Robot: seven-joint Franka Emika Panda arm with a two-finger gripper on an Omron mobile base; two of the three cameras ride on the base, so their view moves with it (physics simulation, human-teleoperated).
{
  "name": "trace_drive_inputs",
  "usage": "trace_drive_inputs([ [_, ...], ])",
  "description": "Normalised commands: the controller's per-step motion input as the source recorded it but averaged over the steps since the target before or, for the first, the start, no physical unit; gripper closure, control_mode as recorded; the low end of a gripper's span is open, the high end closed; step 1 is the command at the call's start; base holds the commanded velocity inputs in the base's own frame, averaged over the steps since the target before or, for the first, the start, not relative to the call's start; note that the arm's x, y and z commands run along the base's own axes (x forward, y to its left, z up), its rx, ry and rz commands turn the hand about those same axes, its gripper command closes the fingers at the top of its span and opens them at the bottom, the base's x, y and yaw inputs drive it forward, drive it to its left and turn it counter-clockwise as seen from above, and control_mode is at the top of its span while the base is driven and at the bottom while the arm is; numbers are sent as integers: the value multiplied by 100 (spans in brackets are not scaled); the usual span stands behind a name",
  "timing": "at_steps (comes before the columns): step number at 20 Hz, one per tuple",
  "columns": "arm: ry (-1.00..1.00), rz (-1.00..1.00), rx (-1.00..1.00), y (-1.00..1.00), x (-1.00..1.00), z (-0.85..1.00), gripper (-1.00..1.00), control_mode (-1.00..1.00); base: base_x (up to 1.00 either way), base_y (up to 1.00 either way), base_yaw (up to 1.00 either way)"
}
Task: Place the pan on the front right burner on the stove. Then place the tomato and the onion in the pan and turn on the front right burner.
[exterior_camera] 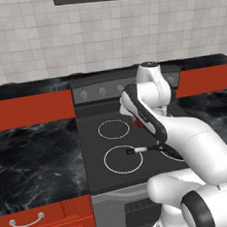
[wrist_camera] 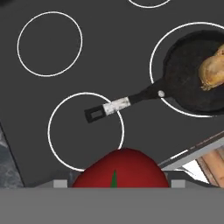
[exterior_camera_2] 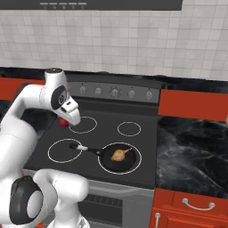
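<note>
The black pan point(exterior_camera_2: 111, 164) sits inside the front right burner point(exterior_camera_2: 140, 156) ring on the stove point(exterior_camera_2: 107, 129). Its long handle point(exterior_camera_2: 82, 147) points left toward the front left ring. Inside the pan lies the tan onion point(exterior_camera_2: 118, 154), which also shows in the hand view as onion point(wrist_camera: 213, 70) in the pan point(wrist_camera: 183, 78). My gripper point(exterior_camera_2: 67, 120) hangs above the stove's left half, over the left rings, shut on the red tomato point(wrist_camera: 120, 170). The tomato point(exterior_camera: 140, 124) peeks out red under the hand. The arm hides the pan's bowl in the left base view.
Round knobs point(exterior_camera_2: 115, 92) line the grey back panel. Black marble counters point(exterior_camera: 31, 152) point(exterior_camera_2: 191, 151) flank the stove, with red drawers below. A range hood point(exterior_camera_2: 111, 4) hangs overhead. The front left ring point(wrist_camera: 85, 131) lies just beyond the tomato.
</note>
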Motion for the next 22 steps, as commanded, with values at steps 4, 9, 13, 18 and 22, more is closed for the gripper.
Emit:
trace_drive_inputs([
  [4, 0, -27, -6, -59, 0, -3, 100, -100, 0, 0, 0],
  [9, 1, -26, -2, -53, 0, -16, 100, -100, 0, 0, 0],
  [13, 4, -20, 0, -54, 0, -26, 100, -100, 0, 0, 0],
  [18, 6, -13, 0, -46, 0, -29, 100, -100, 0, 0, 0],
  [22, 5, -11, 0, -33, 0, -25, 100, -100, 0, 0, 0],
])
